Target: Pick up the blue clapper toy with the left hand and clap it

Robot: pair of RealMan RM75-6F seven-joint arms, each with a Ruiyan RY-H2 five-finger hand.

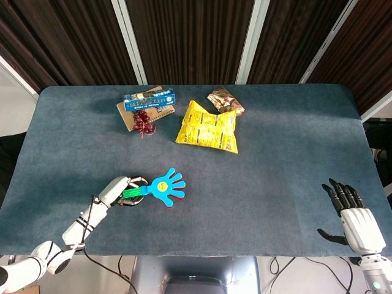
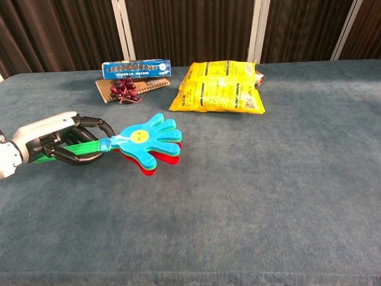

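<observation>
The blue clapper toy [image 1: 164, 187] [image 2: 146, 141] has a hand-shaped blue paddle with red paddles beneath and a green handle. It lies level, low over the blue table near the front left. My left hand [image 1: 120, 190] [image 2: 56, 143] grips the green handle, fingers curled around it, with the paddle pointing right. My right hand [image 1: 354, 215] hovers at the front right corner, fingers spread, holding nothing; the chest view does not show it.
At the back of the table [image 1: 275, 153] lie a yellow snack bag [image 1: 208, 127] [image 2: 219, 87], a small brown packet [image 1: 225, 100], a blue box [image 1: 149, 97] [image 2: 136, 68] on a brown notebook [image 2: 153, 86], and dark red grapes [image 1: 141, 119] [image 2: 122, 90].
</observation>
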